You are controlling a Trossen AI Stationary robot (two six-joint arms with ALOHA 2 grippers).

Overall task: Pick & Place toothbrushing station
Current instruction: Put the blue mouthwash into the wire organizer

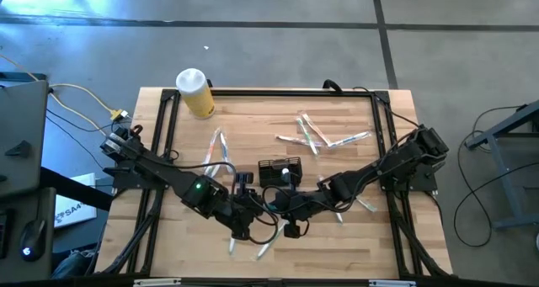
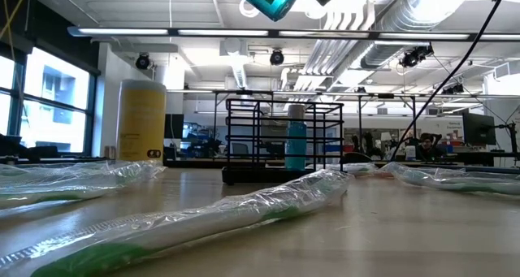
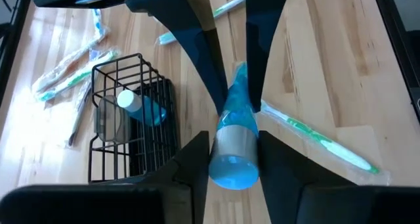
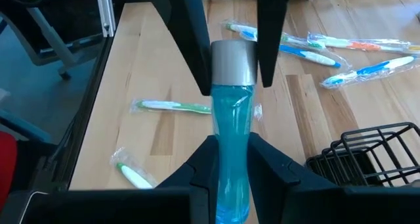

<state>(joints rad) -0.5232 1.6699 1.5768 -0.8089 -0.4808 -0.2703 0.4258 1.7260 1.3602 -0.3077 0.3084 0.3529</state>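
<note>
Both pincers meet on one blue tube [image 4: 231, 152] near the lower centre of the high view. The right pincer [image 4: 231, 165] pinches the tube body; the left pincer [image 3: 233, 106] has its fingers around the tube's capped end, with the grey cap [image 3: 234, 144] toward its camera.

Risk: the tube is held from two ends. If one pincer lets go before the other grips firmly, the tube may drop or swing. A flattened tube end offers a thin, slippery hold. Opposed pulls could twist or crush the tube.

The caddy [image 1: 280, 171] stands just above the pincers in the high view, centre of the counter [image 1: 253, 119], with another blue bottle [image 3: 141, 108] inside. A dropped tube could strike it or land on wrapped toothbrushes [image 1: 320, 135].

The counter is pale wood with a dark frame. A yellow cylinder [image 1: 195, 92] stands at upper left. Beyond it is a large workshop with ceiling ducts, windows and desks.
</note>
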